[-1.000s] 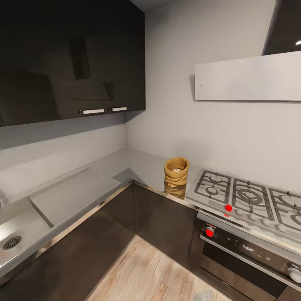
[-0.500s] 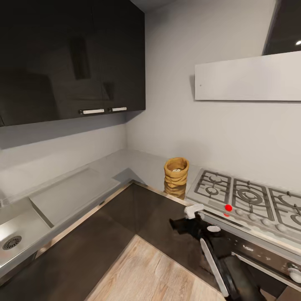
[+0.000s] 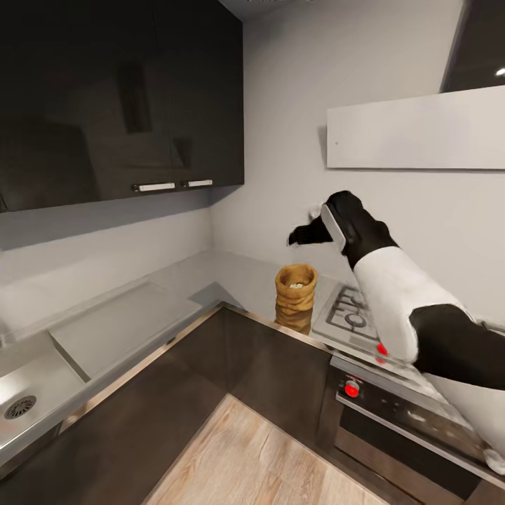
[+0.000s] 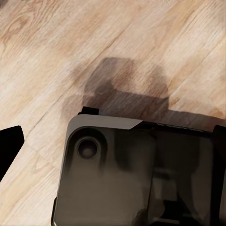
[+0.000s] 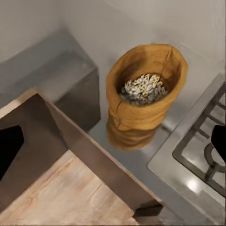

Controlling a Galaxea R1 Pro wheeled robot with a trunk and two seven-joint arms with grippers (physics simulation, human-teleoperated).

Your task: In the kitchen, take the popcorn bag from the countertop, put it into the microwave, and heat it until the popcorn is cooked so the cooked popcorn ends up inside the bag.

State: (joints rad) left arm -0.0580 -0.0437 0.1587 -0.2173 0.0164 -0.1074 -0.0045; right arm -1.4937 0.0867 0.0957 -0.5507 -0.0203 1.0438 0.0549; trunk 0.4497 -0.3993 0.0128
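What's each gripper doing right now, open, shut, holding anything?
Left gripper: cannot be told; its wrist camera faces the wood floor.
Right gripper: open, empty, raised above the popcorn bag on the countertop.

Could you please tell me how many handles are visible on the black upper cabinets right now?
2. Both sit along the lower edge of the upper cabinets: one handle to the left, the other handle just to its right, nearer the corner. Others may lie outside the picture.

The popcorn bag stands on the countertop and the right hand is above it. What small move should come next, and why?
Probably lower the right hand straight toward the popcorn bag. It hangs above the bag without touching it, its fingers apart. The bag stands upright and open on the countertop beside the gas hob.
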